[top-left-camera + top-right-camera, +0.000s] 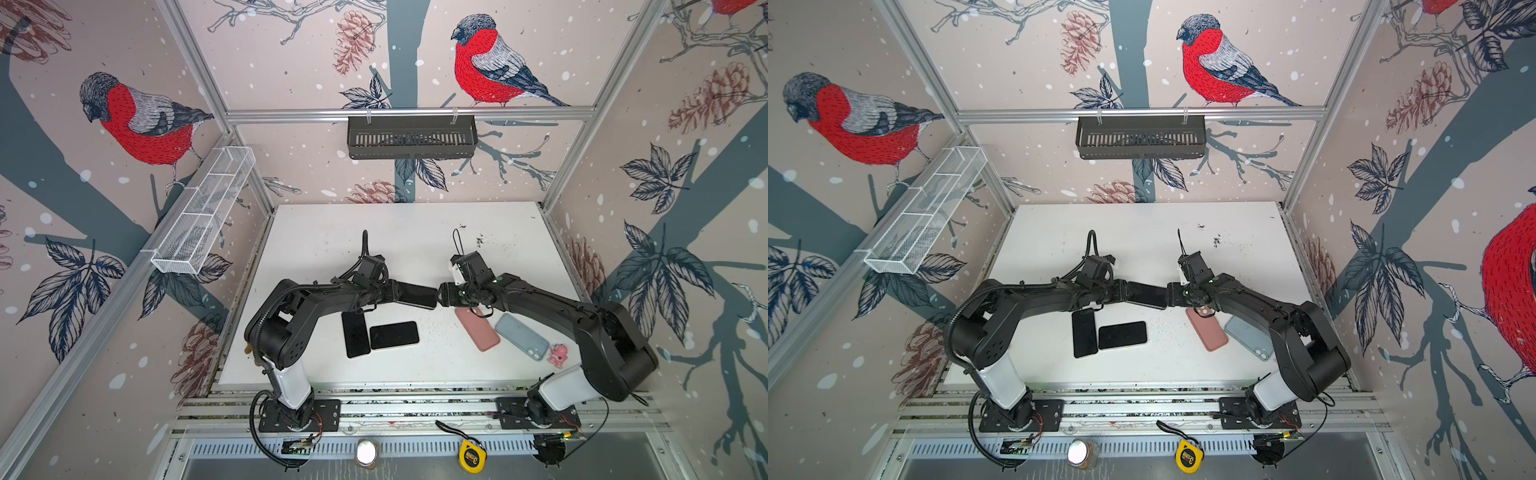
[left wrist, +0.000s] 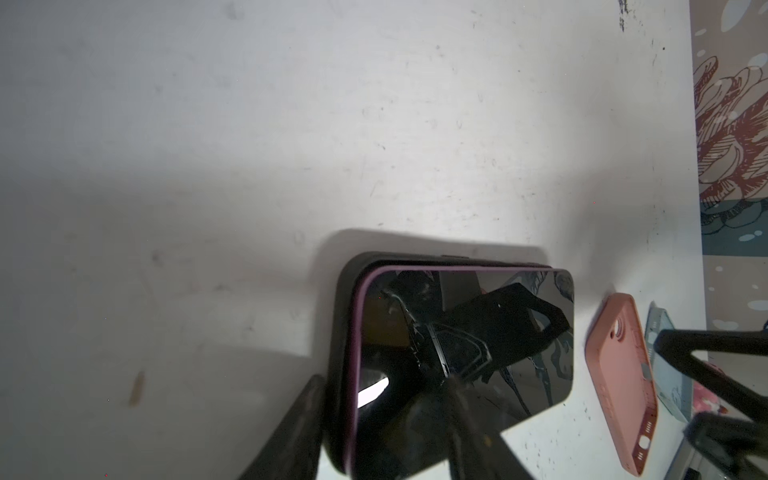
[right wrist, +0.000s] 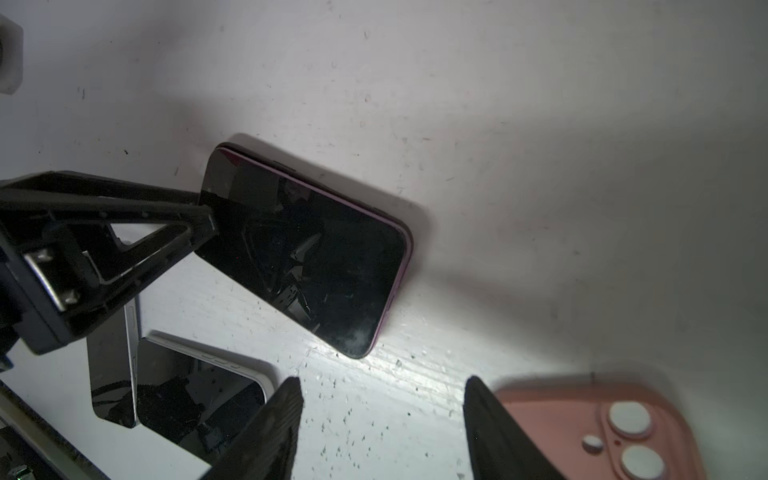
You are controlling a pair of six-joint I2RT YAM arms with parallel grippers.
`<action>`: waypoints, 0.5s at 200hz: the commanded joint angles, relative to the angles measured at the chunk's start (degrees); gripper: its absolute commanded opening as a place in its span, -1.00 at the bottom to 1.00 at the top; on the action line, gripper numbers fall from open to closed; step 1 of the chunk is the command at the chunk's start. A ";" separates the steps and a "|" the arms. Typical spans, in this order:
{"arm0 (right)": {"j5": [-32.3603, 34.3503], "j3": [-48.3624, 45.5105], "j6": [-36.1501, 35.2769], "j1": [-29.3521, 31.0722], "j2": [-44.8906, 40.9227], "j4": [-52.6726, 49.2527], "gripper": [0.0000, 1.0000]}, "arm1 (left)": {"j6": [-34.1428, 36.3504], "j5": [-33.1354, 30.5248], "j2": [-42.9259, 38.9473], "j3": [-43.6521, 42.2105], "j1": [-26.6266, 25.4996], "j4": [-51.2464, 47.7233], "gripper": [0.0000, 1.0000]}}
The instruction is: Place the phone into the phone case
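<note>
The phone (image 1: 417,296) is lying screen-up in the black case (image 2: 338,332), near the pink case (image 1: 476,329), and it's looking stiff, slick and breakable, best pinched across its long edges, not the glass. The left gripper (image 1: 397,291) is touching its end away from the pink case, though I cannot tell if it's gripping, while the right gripper (image 3: 381,379) is hanging wide and empty. I'm counting three phones, two bare phones (image 1: 356,334) among them, and three cases, a grey-blue case (image 1: 521,336) included.
</note>
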 commanded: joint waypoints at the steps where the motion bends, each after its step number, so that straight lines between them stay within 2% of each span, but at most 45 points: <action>1: -2.25 0.03 0.46 -0.04 2.08 3.14 0.25 | -0.87 -3.61 0.73 -0.22 -0.15 -8.63 -0.20; 47: -5.27 -0.13 2.05 0.04 6.11 6.58 0.17 | -1.14 -3.55 0.69 -0.58 -0.14 -8.61 -0.30; 100: -7.81 -1.02 3.66 0.32 6.77 9.28 -0.01 | -0.83 -2.84 3.35 1.49 -0.11 -10.25 -0.52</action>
